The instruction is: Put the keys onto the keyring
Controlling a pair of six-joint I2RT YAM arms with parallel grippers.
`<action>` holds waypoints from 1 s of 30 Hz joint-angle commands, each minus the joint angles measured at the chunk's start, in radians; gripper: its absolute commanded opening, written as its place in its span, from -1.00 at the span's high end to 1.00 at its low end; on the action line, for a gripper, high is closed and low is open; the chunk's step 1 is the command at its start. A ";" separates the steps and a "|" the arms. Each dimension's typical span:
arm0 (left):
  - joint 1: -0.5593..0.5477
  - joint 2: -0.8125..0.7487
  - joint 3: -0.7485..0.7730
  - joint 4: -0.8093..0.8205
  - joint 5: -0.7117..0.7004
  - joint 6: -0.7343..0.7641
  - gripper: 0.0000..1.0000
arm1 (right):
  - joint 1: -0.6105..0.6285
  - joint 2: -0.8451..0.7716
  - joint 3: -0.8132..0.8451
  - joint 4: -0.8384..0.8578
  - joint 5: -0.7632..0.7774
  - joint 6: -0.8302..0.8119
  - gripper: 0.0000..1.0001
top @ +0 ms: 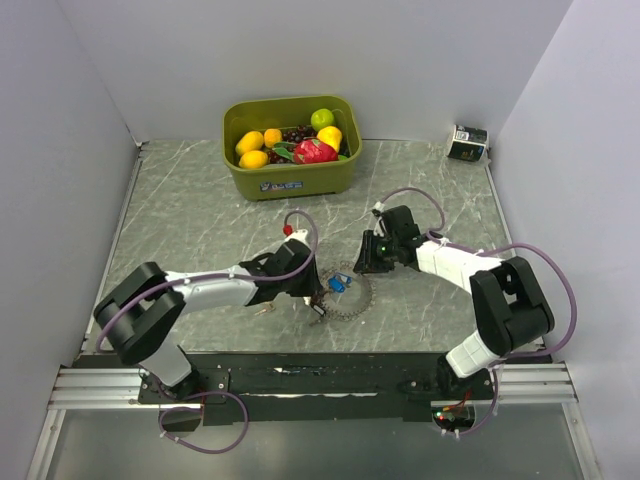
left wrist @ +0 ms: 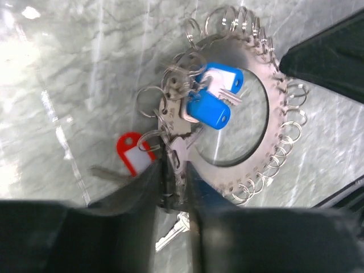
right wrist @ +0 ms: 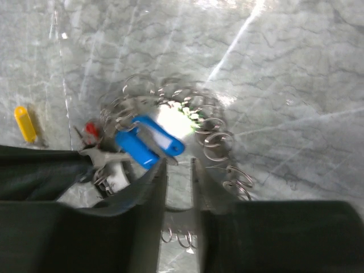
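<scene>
The keyring [left wrist: 272, 122] is thin, stiff, slippery metal. The left jaws are slightly open at its rim; the right jaws are narrow, perhaps gripping it.

Left arm [top: 205, 290] and right arm [top: 455, 262]: same build, white shells on the links, bulky rounded black joint housings. Thin purple cable [top: 545, 262] runs along each arm in loose loops, with another loop at each mount. Small red plug [top: 288, 229] where the left arm's cable meets the wrist. Left claw [left wrist: 173, 165] and right claw [right wrist: 179, 168]: matte black, two flat tapered fingers each, blurred in the wrist views. No readable markings.
</scene>
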 commanded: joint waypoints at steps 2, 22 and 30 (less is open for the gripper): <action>-0.005 -0.092 0.017 -0.039 -0.126 0.018 0.03 | -0.002 -0.090 0.002 -0.020 0.052 -0.010 0.07; 0.009 0.188 0.241 -0.152 -0.066 0.115 -0.23 | -0.020 -0.173 -0.173 -0.128 0.027 0.016 0.01; 0.015 0.159 0.159 -0.059 0.031 0.072 0.10 | -0.018 -0.095 -0.153 -0.093 0.003 0.029 0.48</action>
